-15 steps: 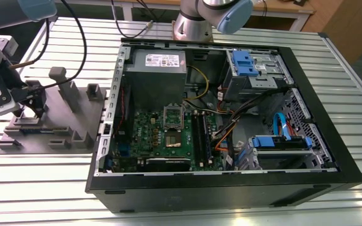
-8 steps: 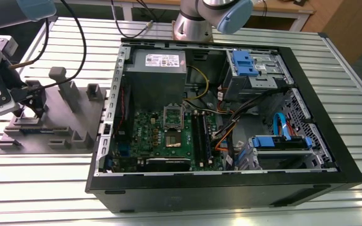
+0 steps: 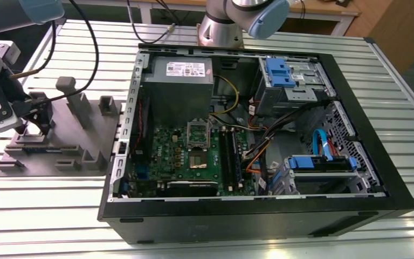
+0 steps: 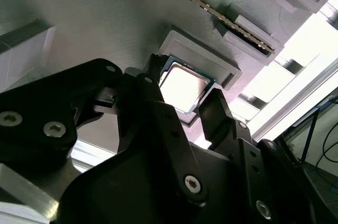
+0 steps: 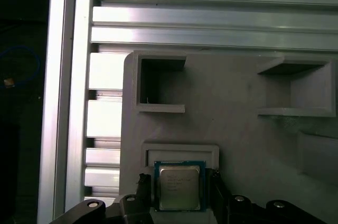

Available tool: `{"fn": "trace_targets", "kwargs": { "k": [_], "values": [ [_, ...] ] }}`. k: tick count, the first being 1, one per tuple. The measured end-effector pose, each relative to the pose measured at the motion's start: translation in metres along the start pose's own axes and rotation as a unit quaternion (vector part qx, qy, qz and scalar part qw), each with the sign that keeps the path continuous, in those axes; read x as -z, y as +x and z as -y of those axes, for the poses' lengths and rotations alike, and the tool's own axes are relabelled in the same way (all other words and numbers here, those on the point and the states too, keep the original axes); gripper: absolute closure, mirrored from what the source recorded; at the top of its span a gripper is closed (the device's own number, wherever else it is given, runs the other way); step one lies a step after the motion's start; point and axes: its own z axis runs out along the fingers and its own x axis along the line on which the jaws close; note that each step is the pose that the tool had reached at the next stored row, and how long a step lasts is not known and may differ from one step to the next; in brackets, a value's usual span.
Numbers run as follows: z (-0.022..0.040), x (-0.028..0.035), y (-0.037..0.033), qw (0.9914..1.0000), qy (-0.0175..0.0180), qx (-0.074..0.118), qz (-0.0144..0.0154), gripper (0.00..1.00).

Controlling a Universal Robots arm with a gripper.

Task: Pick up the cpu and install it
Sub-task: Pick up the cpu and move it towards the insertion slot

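Cpu (image 5: 179, 187) lies flat, shiny top up, in a shallow square pocket (image 5: 181, 150) of the grey tray (image 3: 70, 140). The tray rests on the slatted surface (image 3: 41, 216) at the exterior view's left, right beside the open case (image 3: 264, 124). The pocket's raised lip seems meant to keep the chip square and in a known spot for pickup.

The hand (image 5: 178, 184) is low over the pocket. Its dark fingers (image 5: 143, 189) are parted to straddle the chip, one on each of two opposite edges. In the first wrist view a thin gap shows on both sides, so it looks open and grips nothing yet. Taking the chip by its edges would spare its faces. Inside the case the green board (image 3: 185, 156) lies exposed.
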Motion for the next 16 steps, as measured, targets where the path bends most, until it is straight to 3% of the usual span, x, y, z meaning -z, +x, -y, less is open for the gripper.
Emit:
{"fn": "trace_targets", "kwargs": {
  "k": [3, 4, 10, 16],
  "values": [
    [0.0000, 0.0000, 0.0000, 1.00000, 0.0000, 0.000, 0.0000, 0.45],
    [0.0000, 0.0000, 0.0000, 1.00000, 0.0000, 0.000, 0.0000, 0.52],
    [0.0000, 0.0005, 0.0000, 1.00000, 0.0000, 0.000, 0.0001, 0.53],
    [-0.0003, 0.0067, 0.0000, 1.00000, 0.0000, 0.000, 0.0000, 0.53]
  ]
}}
